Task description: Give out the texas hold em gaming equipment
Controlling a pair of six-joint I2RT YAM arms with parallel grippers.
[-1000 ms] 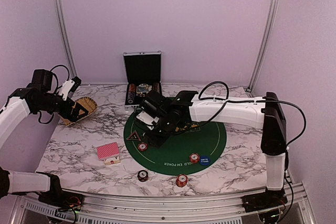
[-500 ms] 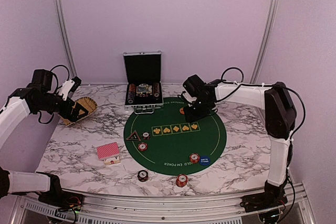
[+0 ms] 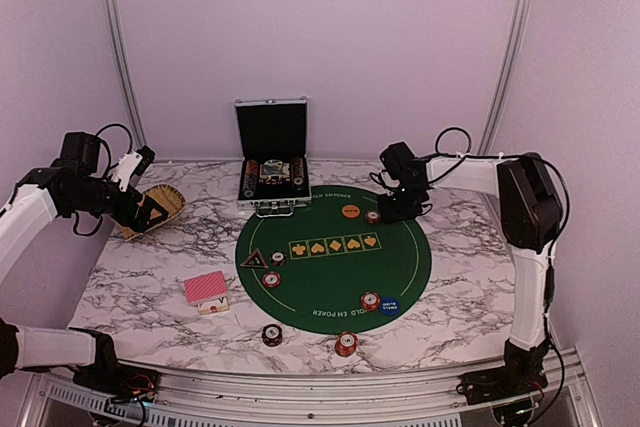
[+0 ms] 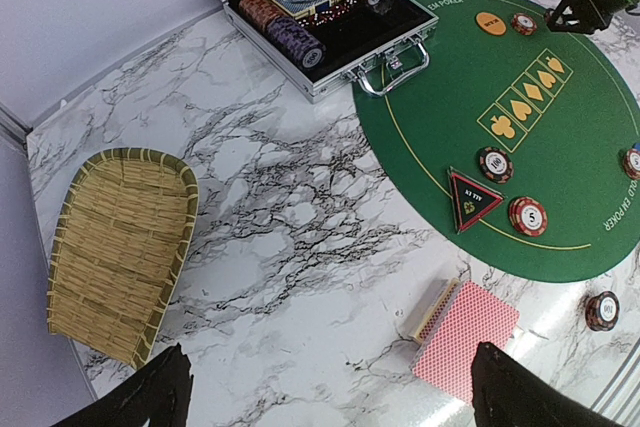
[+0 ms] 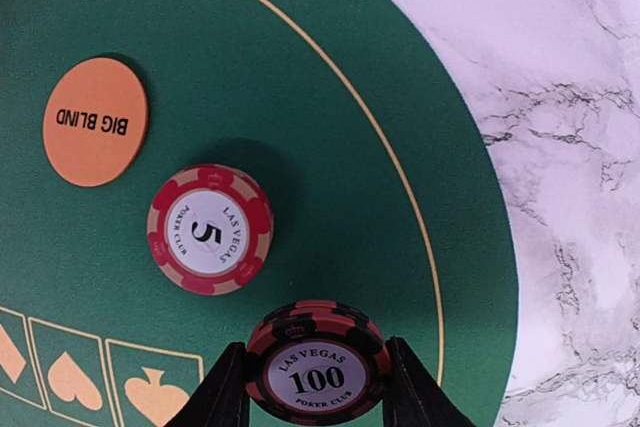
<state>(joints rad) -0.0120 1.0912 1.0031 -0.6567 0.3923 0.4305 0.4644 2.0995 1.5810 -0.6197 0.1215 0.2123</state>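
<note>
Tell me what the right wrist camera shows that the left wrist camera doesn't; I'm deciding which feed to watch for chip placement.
Only the right wrist view shows the black 100 chip, pinched in the right gripper. Only the left wrist view shows the woven tray, the open case, the red-backed card deck and the triangular marker. Both show the orange Big Blind disc, the red 5 chip next to it and the green mat.
</note>
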